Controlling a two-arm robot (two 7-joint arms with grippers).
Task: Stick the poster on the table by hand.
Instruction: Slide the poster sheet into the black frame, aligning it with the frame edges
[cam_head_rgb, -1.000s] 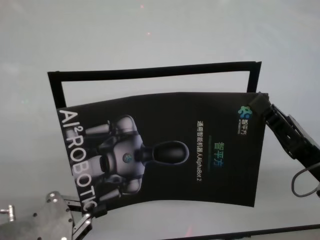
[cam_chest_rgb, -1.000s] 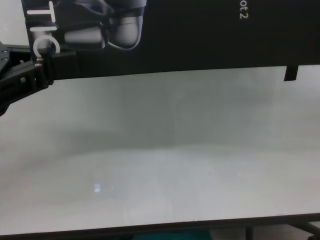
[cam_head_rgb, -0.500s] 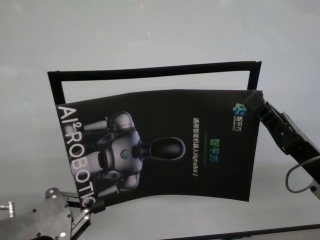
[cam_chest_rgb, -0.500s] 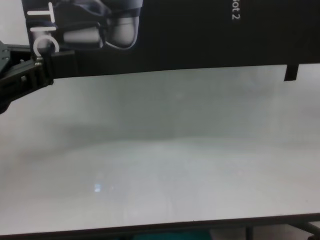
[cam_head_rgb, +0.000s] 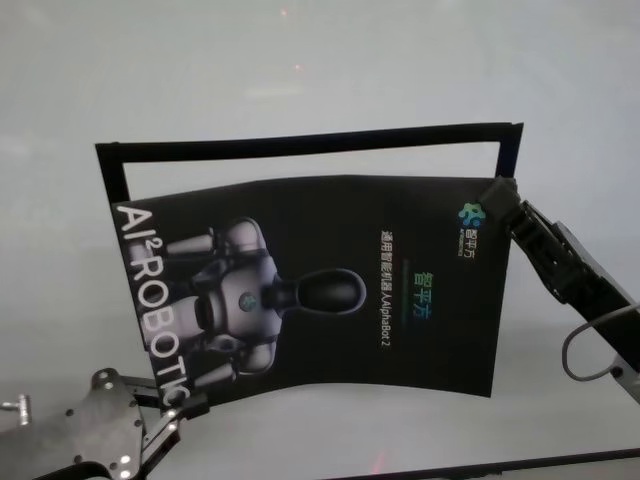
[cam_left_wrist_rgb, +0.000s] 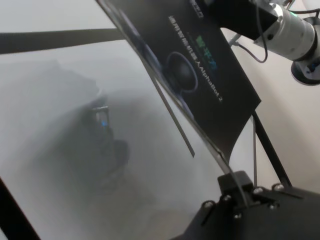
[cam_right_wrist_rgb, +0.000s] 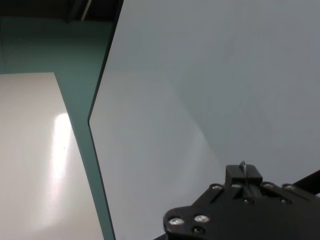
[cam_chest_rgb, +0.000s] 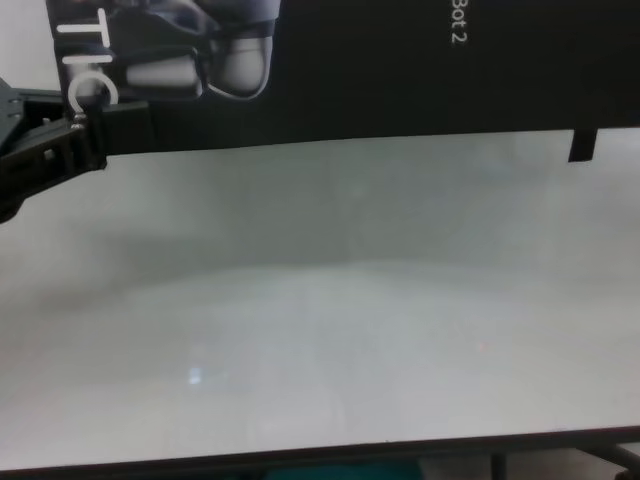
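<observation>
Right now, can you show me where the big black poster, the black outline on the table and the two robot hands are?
Large black glossy poster (cam_head_rgb: 330, 290): head view, printed middle.
Black rectangular outline (cam_head_rgb: 310, 142): head view, far bar.
Left gripper (cam_head_rgb: 185, 408): head view, tip at poster's corner.
Right gripper (cam_head_rgb: 497, 190): head view, tip at poster's corner.

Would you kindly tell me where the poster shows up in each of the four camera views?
Head view: poster fills the centre, above the table.
Chest view: poster spans the top edge.
Left wrist view: poster runs edge-on from top to lower right.
Right wrist view: only a thin edge, pinched in the right tool.
Shared landmark: left tool clamping the "ROBOTIC" corner.
</observation>
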